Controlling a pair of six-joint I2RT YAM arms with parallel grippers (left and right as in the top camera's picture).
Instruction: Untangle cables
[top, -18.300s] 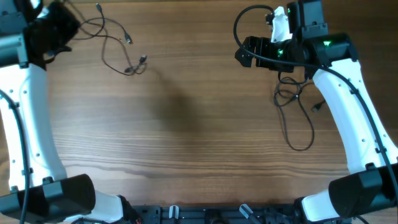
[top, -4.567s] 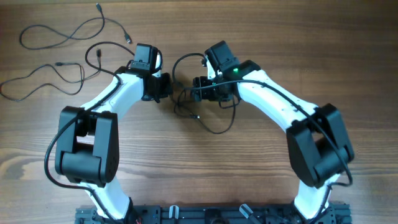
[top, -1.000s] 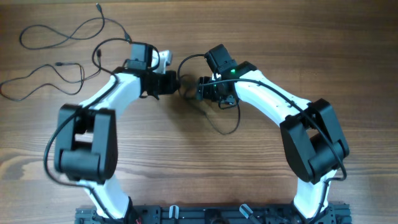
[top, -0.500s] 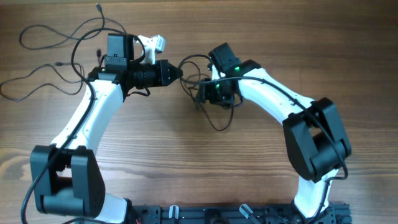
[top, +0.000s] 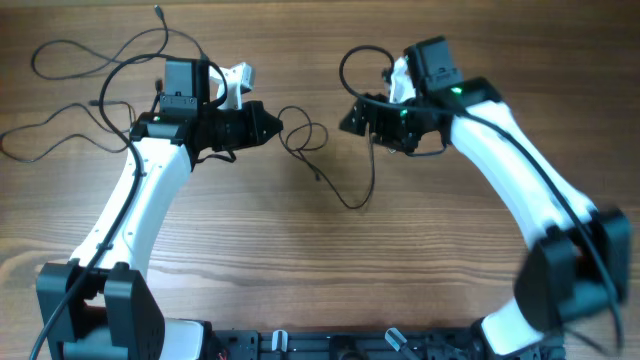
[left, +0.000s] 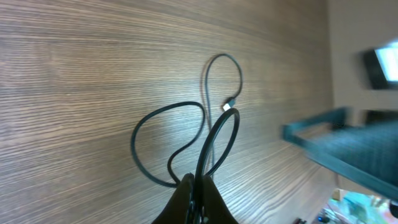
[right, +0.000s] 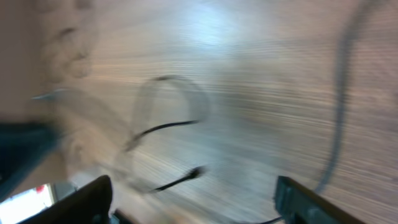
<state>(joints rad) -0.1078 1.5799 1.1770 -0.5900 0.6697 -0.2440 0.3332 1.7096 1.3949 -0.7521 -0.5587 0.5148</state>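
In the overhead view my left gripper (top: 272, 127) is shut on a thin dark cable (top: 347, 205) at the table's upper middle. From the jaws the cable curls into small loops, then runs down and right along the wood. In the left wrist view the fingertips (left: 200, 184) pinch the cable (left: 138, 140), and its silvery plug end (left: 229, 106) lies beyond the loops. My right gripper (top: 348, 120) hangs open to the right of the loops, holding nothing. The right wrist view is blurred; its gripper (right: 199, 199) stands wide open above a cable end (right: 186, 177).
More thin cables (top: 157, 12) lie spread over the upper left of the table, behind the left arm. A thicker black wire (top: 345, 62) arcs from the right arm's wrist. Bare wood (top: 320, 280) fills the lower half.
The right gripper has opened, let go of the cable and swung away to the right. The left gripper stays shut on the cable and has moved rightward, with the cable's tail on the table.
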